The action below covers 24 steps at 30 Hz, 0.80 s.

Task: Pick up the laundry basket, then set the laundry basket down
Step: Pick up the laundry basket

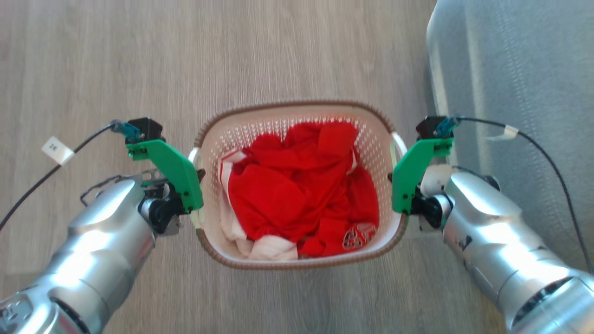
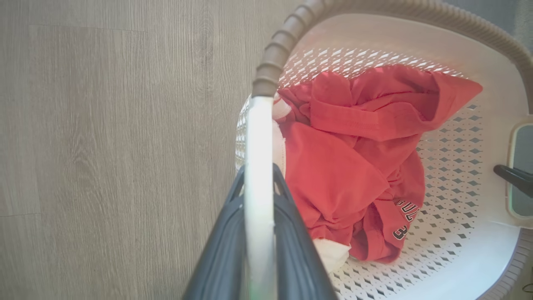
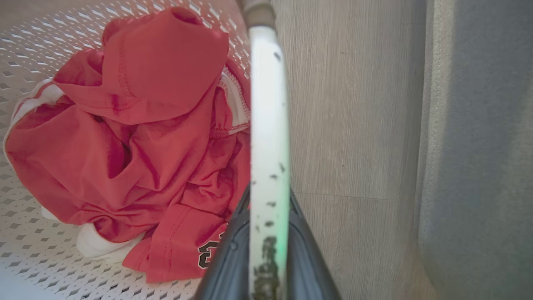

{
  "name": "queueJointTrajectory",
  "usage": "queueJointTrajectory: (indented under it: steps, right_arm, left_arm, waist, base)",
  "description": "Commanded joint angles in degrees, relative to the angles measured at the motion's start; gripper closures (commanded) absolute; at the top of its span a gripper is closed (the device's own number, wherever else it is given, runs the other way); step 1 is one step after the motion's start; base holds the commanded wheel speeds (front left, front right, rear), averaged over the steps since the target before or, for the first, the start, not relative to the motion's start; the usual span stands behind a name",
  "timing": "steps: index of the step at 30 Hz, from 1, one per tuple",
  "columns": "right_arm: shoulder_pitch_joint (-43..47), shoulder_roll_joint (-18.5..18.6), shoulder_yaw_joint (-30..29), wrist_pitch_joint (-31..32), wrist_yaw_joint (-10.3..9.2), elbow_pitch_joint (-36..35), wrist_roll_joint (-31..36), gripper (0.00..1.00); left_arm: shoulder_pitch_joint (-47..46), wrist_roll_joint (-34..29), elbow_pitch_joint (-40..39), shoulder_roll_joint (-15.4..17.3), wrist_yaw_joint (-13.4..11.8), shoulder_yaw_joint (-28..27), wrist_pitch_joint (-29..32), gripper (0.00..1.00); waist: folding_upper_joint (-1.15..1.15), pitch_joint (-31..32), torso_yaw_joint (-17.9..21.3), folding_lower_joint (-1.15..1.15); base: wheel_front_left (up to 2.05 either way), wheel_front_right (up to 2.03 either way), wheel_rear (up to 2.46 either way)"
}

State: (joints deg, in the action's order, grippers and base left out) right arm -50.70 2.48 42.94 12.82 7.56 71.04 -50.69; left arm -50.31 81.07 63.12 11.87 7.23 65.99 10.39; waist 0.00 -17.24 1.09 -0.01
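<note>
Wood floor: 2 end effectors clamped on laundry basket handles.

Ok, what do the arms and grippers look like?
Left forearm and right forearm are rounded silver shells. Each wrist carries a green angular bracket, black block and teal plug. Black cables trail off; the left cable bears a white tag marked 2K. The fingers are long, dark, tapering.

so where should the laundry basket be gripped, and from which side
The laundry basket is best taken by its white left handle and right handle, one gripper each, from its left and right ends. Each is a thin bar standing off the side, slim enough to clamp; the brown rim looks thicker. The left gripper and right gripper hold it so.
</note>
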Motion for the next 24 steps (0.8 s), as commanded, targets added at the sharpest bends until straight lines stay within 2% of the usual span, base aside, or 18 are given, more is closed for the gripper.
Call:
queueJointTrajectory:
  steps: [1,16,24]
  right_arm:
    - [2.25,0.4,0.6,1.33,-0.08,0.31,-0.94,1.0]
    - [6.03,0.4,3.13,8.74,-0.08,1.0,-7.31,1.0]
    - [6.92,0.4,5.06,9.52,-0.08,1.51,-9.08,1.0]
  left_arm:
    - [-2.19,1.08,0.31,2.26,0.25,-2.03,-0.26,1.0]
    - [2.48,3.58,2.84,1.67,0.25,-1.53,4.44,1.0]
    - [3.88,3.9,3.65,1.46,0.25,-1.03,5.94,1.0]
  waist:
    - [0.0,2.91,0.2,0.01]
    - [0.0,13.7,0.88,0.01]
    - [0.0,16.53,0.51,0.01]
  base:
    - [0.0,0.0,0.0]
    - [0.0,0.0,0.0]
    - [0.0,0.0,0.0]
